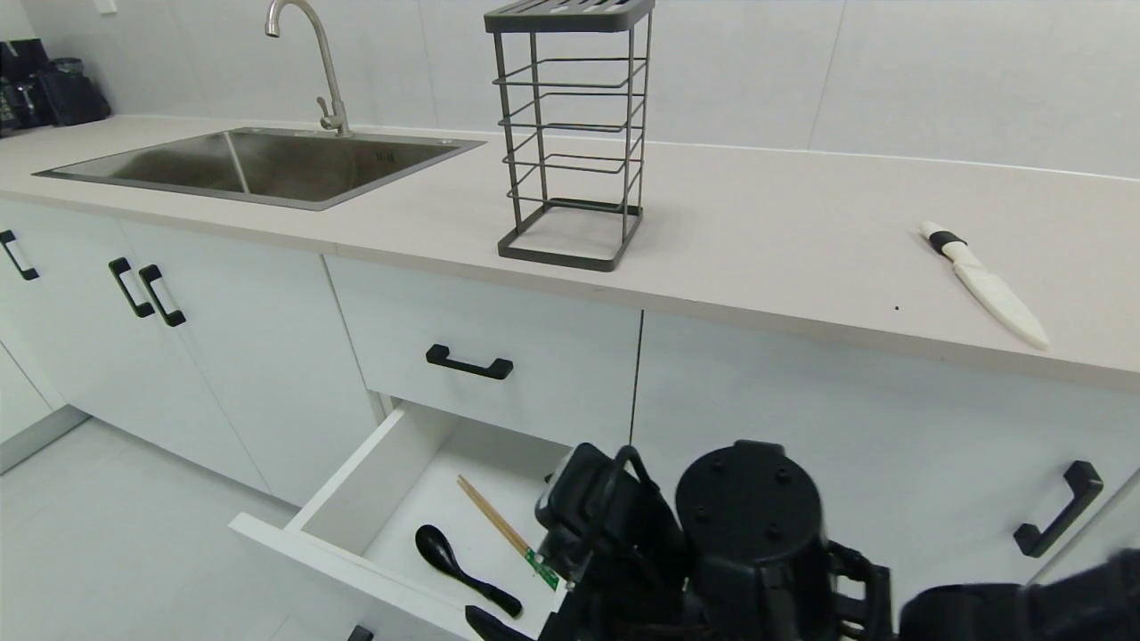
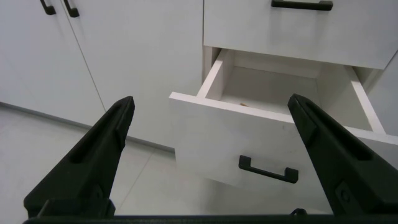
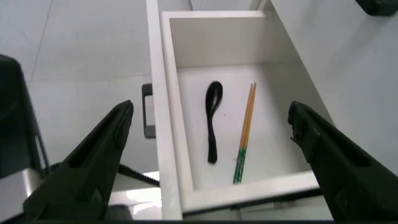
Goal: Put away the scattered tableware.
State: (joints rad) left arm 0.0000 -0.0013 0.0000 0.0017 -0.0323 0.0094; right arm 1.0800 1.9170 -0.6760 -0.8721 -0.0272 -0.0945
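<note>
White knife [image 1: 984,283] is seen flat on the bench [image 1: 757,223], well apart from the open drawer [image 1: 356,481] where black spoon [image 1: 463,570] and chopsticks [image 1: 499,525] are laid, so, with left claw [image 2: 211,102] and right claw [image 3: 211,107] both held wide and empty, its slim handle may be mis-gripped.

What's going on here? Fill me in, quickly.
The robot is putting tableware away in a kitchen. The lower drawer is pulled open, with a black spoon and a pair of chopsticks lying side by side inside. The right claw hangs open and empty above that drawer. The left claw, also open and empty, faces the drawer's front. A white knife lies on the counter to the right, not yet put away.
</note>
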